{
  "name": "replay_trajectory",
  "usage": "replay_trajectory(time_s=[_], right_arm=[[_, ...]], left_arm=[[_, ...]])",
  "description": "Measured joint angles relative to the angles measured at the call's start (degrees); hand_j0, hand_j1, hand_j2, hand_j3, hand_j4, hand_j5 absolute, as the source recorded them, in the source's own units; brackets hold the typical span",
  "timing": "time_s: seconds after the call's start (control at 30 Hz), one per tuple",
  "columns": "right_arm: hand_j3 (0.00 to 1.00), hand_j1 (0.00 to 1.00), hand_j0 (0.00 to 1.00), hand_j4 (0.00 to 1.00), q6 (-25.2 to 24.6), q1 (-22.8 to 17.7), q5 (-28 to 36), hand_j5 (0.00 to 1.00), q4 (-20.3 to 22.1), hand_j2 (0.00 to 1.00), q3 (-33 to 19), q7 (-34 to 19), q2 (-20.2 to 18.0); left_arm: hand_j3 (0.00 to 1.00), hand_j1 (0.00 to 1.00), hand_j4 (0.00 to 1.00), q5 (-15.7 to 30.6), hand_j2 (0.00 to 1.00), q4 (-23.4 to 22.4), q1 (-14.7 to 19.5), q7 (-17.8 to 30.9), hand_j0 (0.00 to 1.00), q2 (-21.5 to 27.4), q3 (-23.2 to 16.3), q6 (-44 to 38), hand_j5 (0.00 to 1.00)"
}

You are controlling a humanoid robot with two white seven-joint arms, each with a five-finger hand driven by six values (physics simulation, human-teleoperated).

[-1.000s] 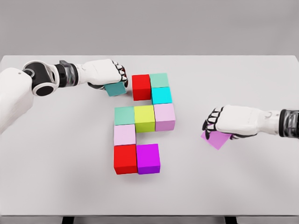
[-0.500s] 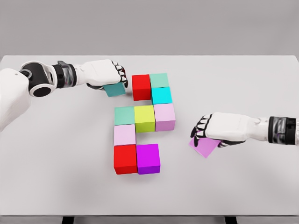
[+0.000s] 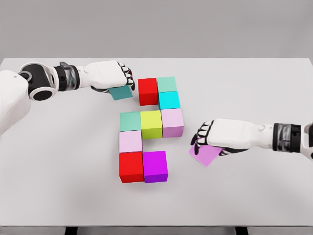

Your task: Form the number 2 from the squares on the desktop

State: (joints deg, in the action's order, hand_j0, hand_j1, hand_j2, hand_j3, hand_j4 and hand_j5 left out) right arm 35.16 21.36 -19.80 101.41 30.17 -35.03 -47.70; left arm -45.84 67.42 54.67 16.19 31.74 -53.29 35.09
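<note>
Coloured cubes form part of a figure on the white table (image 3: 58,161): a red cube (image 3: 147,91), green cube (image 3: 167,84) and cyan cube (image 3: 169,100) on top, a teal-green cube (image 3: 130,121), yellow-green cube (image 3: 151,123) and pale pink cube (image 3: 172,122) in the middle, then a pale pink cube (image 3: 130,141), red cube (image 3: 131,166) and magenta cube (image 3: 155,166) below. My left hand (image 3: 111,76) is shut on a teal cube (image 3: 121,92) just left of the upper red cube. My right hand (image 3: 213,137) is shut on a tilted lilac cube (image 3: 206,154), right of the magenta cube.
The table's far edge runs across the top and its front edge along the bottom. Both forearms reach in from the sides over the bare surface.
My right hand has carried the lilac cube leftward and slightly down, toward the magenta cube. My left hand with the teal cube has barely shifted.
</note>
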Motion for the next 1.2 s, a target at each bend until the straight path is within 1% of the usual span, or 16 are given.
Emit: replay_trajectory(time_s=[0.13, 0.27, 0.3, 0.33, 0.37, 0.47, 0.53, 0.73, 0.77, 0.9, 0.93, 0.97, 1.07, 1.1, 1.2], right_arm=[[0.58, 0.58, 0.58, 0.58, 0.0, 0.0, 0.1, 0.58, 0.0, 0.58, 0.4, 0.0, 1.2], [0.59, 0.59, 0.59, 0.59, 0.0, 0.0, 0.2, 0.59, 0.1, 0.59, 0.8, 0.0, 1.6], [0.64, 0.64, 0.64, 0.64, 0.0, 0.0, 0.2, 0.64, 0.1, 0.64, 0.9, 0.0, 1.6], [0.73, 0.73, 0.73, 0.73, 0.0, 0.0, 0.2, 0.73, 0.1, 0.73, 0.9, 0.0, 1.6], [0.78, 0.78, 0.78, 0.78, 0.0, 0.0, 0.1, 0.78, 0.1, 0.78, 1.0, 0.0, 1.6], [0.85, 0.85, 0.85, 0.85, 0.0, 0.0, 0.1, 0.85, 0.1, 0.85, 1.0, 0.0, 1.7], [0.88, 0.88, 0.88, 0.88, 0.0, 0.0, 0.1, 0.88, 0.1, 0.88, 1.0, 0.0, 1.7], [0.9, 0.9, 0.9, 0.9, 0.0, 0.0, 0.1, 0.9, 0.1, 0.9, 1.0, 0.0, 1.6], [0.92, 0.92, 0.92, 0.92, 0.0, 0.0, 0.1, 0.92, 0.1, 0.92, 1.0, 0.0, 1.5], [0.96, 0.96, 0.96, 0.96, 0.0, 0.2, 0.1, 0.96, 0.1, 0.96, 1.0, 0.0, 1.3], [0.96, 0.96, 0.96, 0.96, 0.0, 0.2, 0.1, 0.96, 0.1, 0.96, 1.0, 0.0, 1.2], [0.96, 0.96, 0.96, 0.96, 0.0, 0.2, 0.1, 0.96, 0.1, 0.96, 0.9, 0.0, 1.1], [0.96, 0.96, 0.96, 0.96, 0.0, 0.3, 0.1, 0.96, 0.1, 0.96, 0.6, 0.0, 0.3], [0.96, 0.96, 0.96, 0.96, 0.0, 0.3, 0.1, 0.96, 0.1, 0.96, 0.5, 0.0, 0.0], [0.95, 0.95, 0.95, 0.95, 0.0, 0.4, 0.1, 0.95, 0.0, 0.95, -0.9, 0.0, -1.1]], left_arm=[[0.69, 0.69, 0.69, 0.0, 0.69, 0.5, 0.2, 0.0, 0.69, 0.0, 0.0, 0.0, 0.69], [0.7, 0.7, 0.7, 0.0, 0.7, 0.8, 0.2, 0.0, 0.7, 0.0, 0.0, 0.0, 0.7], [0.71, 0.71, 0.71, 0.0, 0.71, 0.8, 0.2, 0.0, 0.71, 0.0, 0.0, 0.0, 0.71], [0.71, 0.71, 0.71, 0.0, 0.71, 0.8, 0.2, 0.0, 0.71, -0.1, 0.0, 0.0, 0.71], [0.71, 0.71, 0.71, 0.0, 0.71, 0.9, 0.2, 0.0, 0.71, -0.1, 0.0, 0.0, 0.71], [0.71, 0.71, 0.71, 0.0, 0.71, 1.0, 0.3, 0.0, 0.71, -0.2, 0.0, 0.0, 0.71], [0.71, 0.71, 0.71, 0.0, 0.71, 1.1, 0.3, 0.0, 0.71, -0.2, 0.0, 0.0, 0.71], [0.71, 0.71, 0.71, 0.3, 0.71, 1.8, 0.3, 0.0, 0.71, -0.2, 0.0, 0.0, 0.71], [0.71, 0.71, 0.71, 0.4, 0.71, 1.8, 0.3, 0.0, 0.71, -0.2, 0.0, 0.0, 0.71], [0.72, 0.72, 0.72, 0.5, 0.72, 2.0, 0.3, 0.0, 0.72, -0.2, 0.0, 0.0, 0.72], [0.75, 0.75, 0.75, 0.5, 0.75, 2.0, 0.3, 0.0, 0.75, -0.2, 0.0, 0.0, 0.75], [0.81, 0.81, 0.81, 0.5, 0.81, 2.0, 0.3, 0.0, 0.81, -0.3, 0.0, 0.0, 0.81], [0.81, 0.81, 0.81, 0.5, 0.81, 2.0, 0.3, -0.1, 0.81, -0.3, 0.0, 0.0, 0.81], [0.86, 0.86, 0.86, 0.5, 0.86, 2.0, 0.3, -0.1, 0.86, -0.3, 0.0, 0.0, 0.86], [0.94, 0.94, 0.94, 0.6, 0.94, 2.0, 0.3, -0.1, 0.94, -0.3, 0.0, 0.0, 0.94]])
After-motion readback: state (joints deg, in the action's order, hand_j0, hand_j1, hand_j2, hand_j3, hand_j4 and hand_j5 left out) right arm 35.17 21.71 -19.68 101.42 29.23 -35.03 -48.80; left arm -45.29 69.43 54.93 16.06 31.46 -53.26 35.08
